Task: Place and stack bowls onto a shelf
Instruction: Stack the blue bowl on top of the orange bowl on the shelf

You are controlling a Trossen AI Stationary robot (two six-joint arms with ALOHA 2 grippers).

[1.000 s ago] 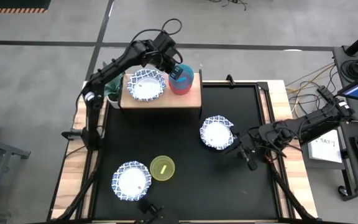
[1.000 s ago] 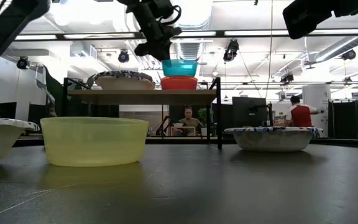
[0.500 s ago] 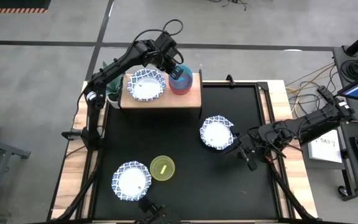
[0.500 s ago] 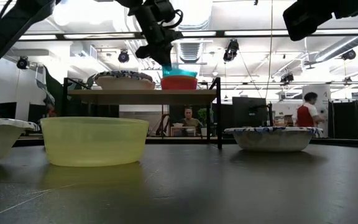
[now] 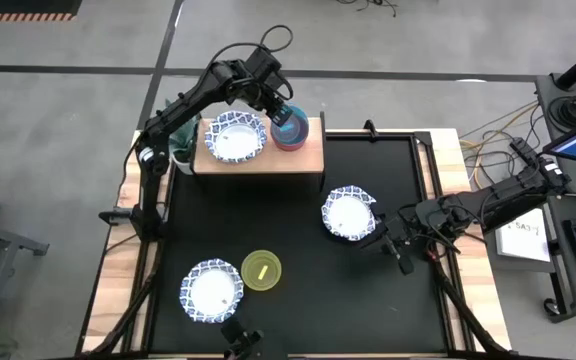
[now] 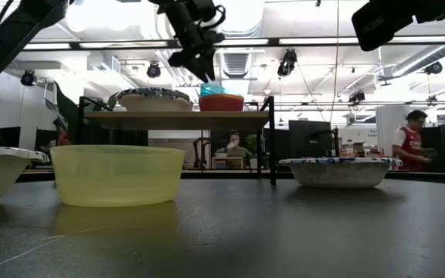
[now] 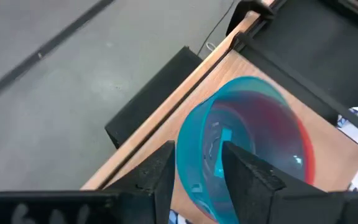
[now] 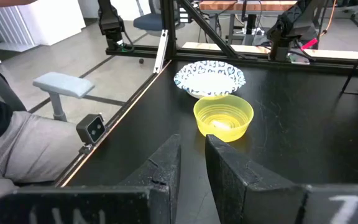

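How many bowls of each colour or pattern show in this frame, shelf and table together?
White bowls with blue patterned rims: 3, one on the shelf at, two on the mat at and
Yellow-green bowl: 1
Teal bowl: 1, nested in the red one
Red bowl: 1
Total: 6 bowls

Teal bowl (image 5: 290,128) nested in red, on shelf (image 5: 308,160)

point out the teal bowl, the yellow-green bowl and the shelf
teal bowl (image 7: 229,143), left wrist view, inner wall of the bowl nested in the red one
yellow-green bowl (image 6: 117,175), low view, front of its side wall
shelf (image 5: 268,162), high view, bare wood near the plank's front edge
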